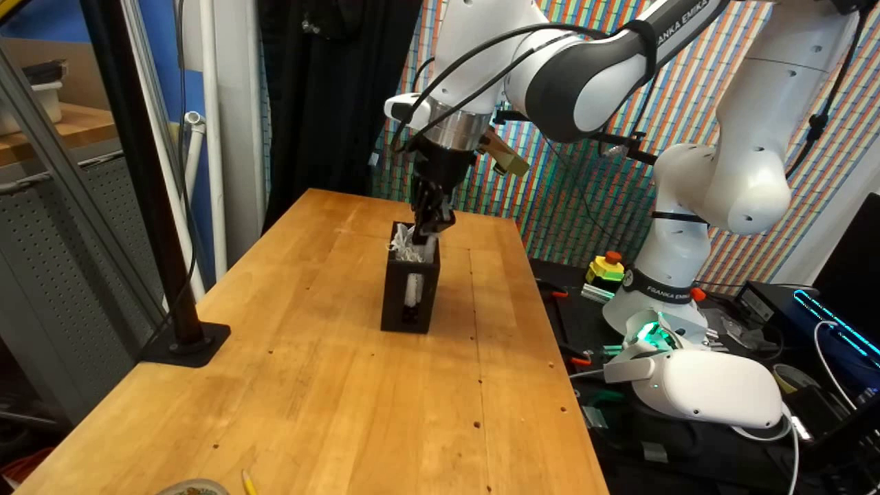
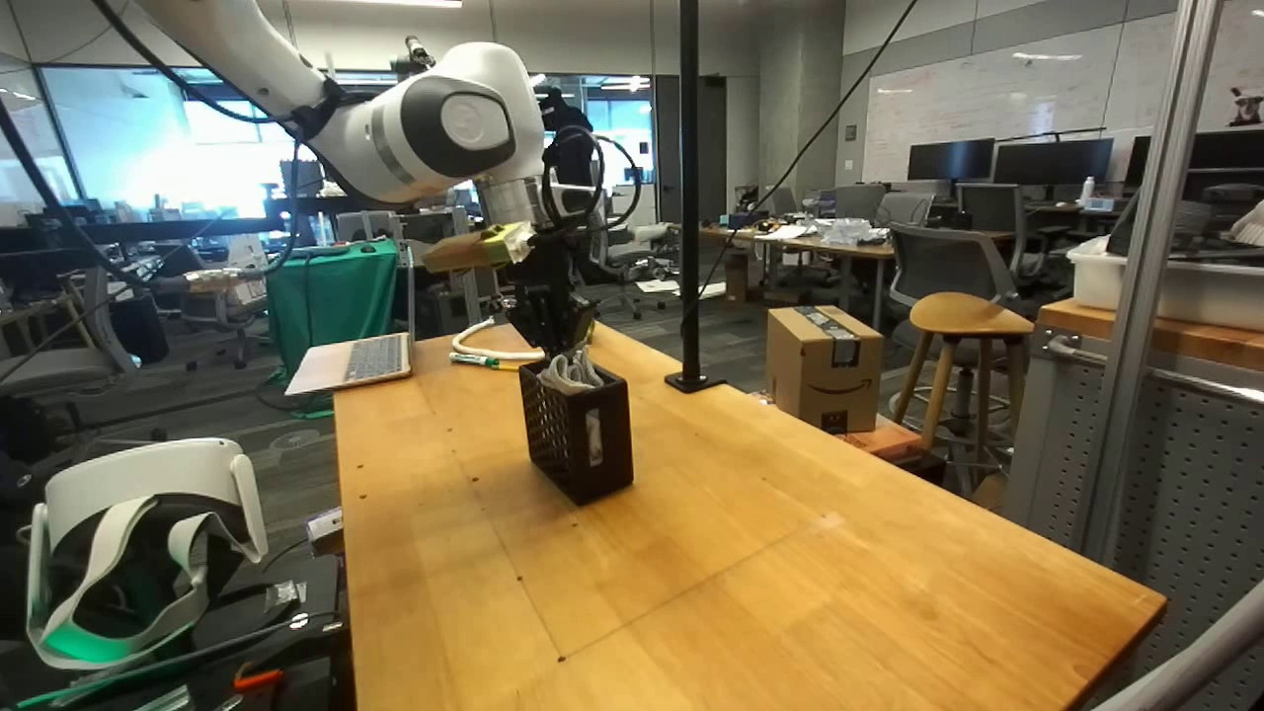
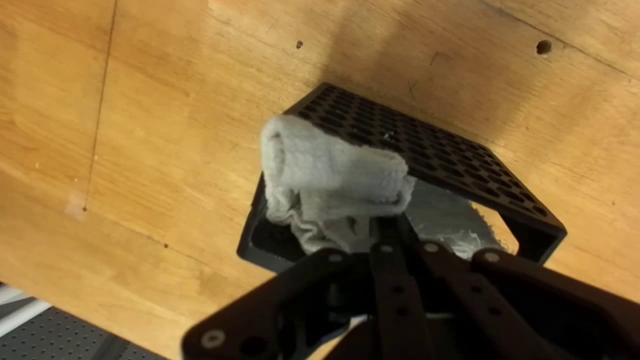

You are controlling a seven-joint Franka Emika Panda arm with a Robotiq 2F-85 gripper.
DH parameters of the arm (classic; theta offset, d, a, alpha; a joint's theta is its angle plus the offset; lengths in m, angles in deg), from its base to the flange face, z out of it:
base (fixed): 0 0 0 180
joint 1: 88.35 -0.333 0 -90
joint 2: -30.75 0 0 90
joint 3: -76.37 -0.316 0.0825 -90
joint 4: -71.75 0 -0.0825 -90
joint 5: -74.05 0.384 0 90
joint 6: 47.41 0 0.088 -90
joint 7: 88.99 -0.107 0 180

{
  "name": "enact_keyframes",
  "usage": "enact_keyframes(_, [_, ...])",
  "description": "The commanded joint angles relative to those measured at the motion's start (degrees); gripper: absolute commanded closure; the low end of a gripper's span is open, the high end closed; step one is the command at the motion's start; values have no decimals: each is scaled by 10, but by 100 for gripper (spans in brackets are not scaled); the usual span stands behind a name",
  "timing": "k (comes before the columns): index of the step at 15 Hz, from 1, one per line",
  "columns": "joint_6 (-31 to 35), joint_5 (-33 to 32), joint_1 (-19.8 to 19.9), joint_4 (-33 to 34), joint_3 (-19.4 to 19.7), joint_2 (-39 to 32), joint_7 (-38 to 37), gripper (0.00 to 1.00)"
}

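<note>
Gripper (image 3: 395, 224), tips indistinct beside cloth (image 3: 335, 172)

Wooden table (image 1: 330, 405), scattered small dark holes (image 3: 543, 47). Black perforated box (image 2: 573, 449) standing upright on it, mid-frame in both exterior views. In an exterior view: black post base plate (image 1: 214, 335) on table edge, left of frame; bottom left, yellow pencil (image 1: 248, 483) beside cut-off round item (image 1: 192, 488). Also in an exterior view, upper left: open laptop (image 2: 375, 360) at table corner, pale tube or cable (image 2: 499, 355) right of it.
</note>
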Motion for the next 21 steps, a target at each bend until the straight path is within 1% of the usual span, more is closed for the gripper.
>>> enact_keyframes(1, [3,9,-2,-18,3,67,28,95])
enact_keyframes(6, [-1,7,1,-25,9,106,45,95])
enact_keyframes(15, [7,6,18,-80,39,128,61,95])
enact_keyframes(21, [6,2,23,-99,44,140,63,95])
